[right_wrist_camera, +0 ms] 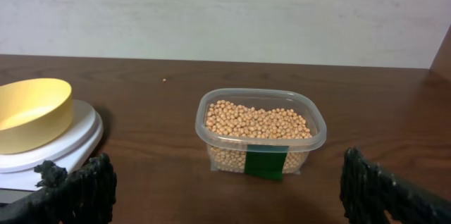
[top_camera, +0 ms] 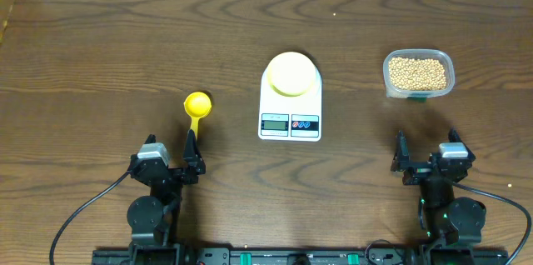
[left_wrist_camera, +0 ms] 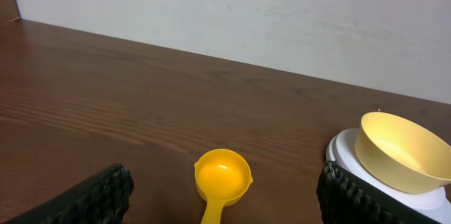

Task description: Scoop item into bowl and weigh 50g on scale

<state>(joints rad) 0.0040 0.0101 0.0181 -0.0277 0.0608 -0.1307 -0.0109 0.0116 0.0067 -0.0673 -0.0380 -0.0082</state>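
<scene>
The item, tan beans, fills a clear plastic tub at the right. The pale yellow bowl stands on the white scale at the table's middle. A yellow scoop lies left of the scale, cup empty, handle pointing at my left gripper. That gripper is open, its fingers wide apart, high above the handle and not touching it. My right gripper is open and empty, well short of the tub.
A green tape strip marks the tub's near wall. A pale wall rises behind the table's far edge. The scale's display and buttons face my arms.
</scene>
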